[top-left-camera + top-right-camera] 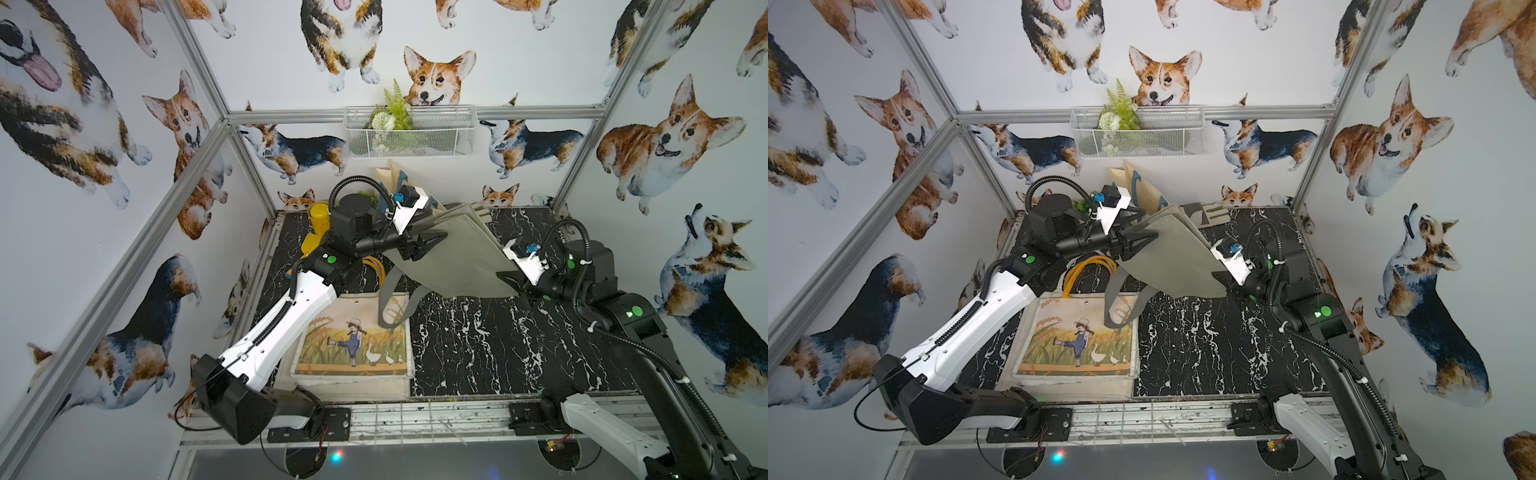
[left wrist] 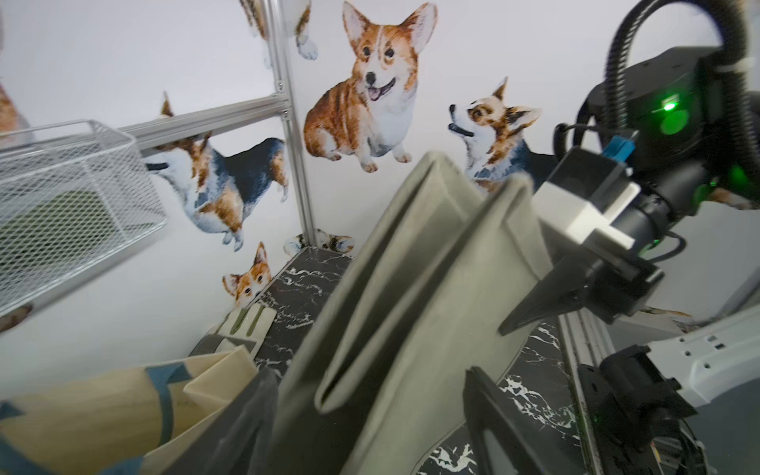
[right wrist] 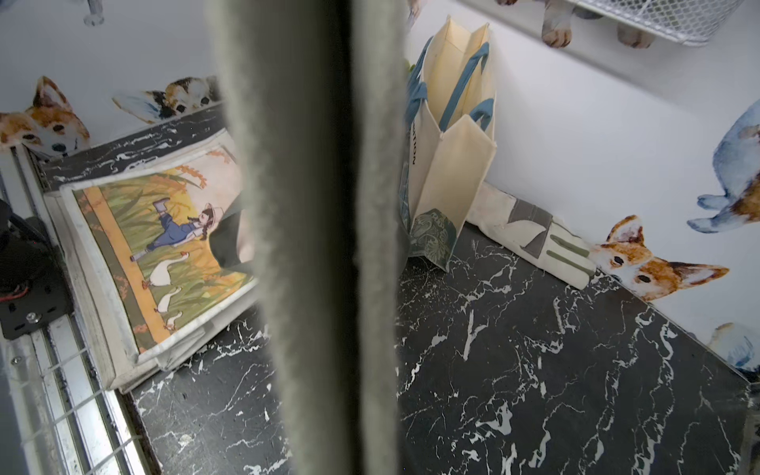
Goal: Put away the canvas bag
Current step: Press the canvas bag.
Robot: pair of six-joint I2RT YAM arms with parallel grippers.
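The grey-green canvas bag [image 1: 457,253] [image 1: 1175,257] hangs folded in the air above the back of the table, its straps [image 1: 390,299] drooping down. My right gripper [image 1: 513,282] [image 1: 1223,282] is shut on the bag's lower right corner. My left gripper [image 1: 428,245] [image 1: 1142,241] stands open at the bag's left edge. In the left wrist view the bag [image 2: 411,308] passes between the spread jaws of the left gripper [image 2: 370,372] with no gap at the left finger. The bag's folds [image 3: 304,205] fill the middle of the right wrist view, and the right fingers are hidden there.
A printed bag with a girl and geese [image 1: 353,336] lies flat at the front left on the black marble table [image 1: 478,345]. A cream bag with blue handles [image 1: 395,178] stands against the back wall. Gloves [image 3: 534,234] lie beside it. A wire basket [image 1: 409,131] hangs above. A yellow container [image 1: 318,216] sits at back left.
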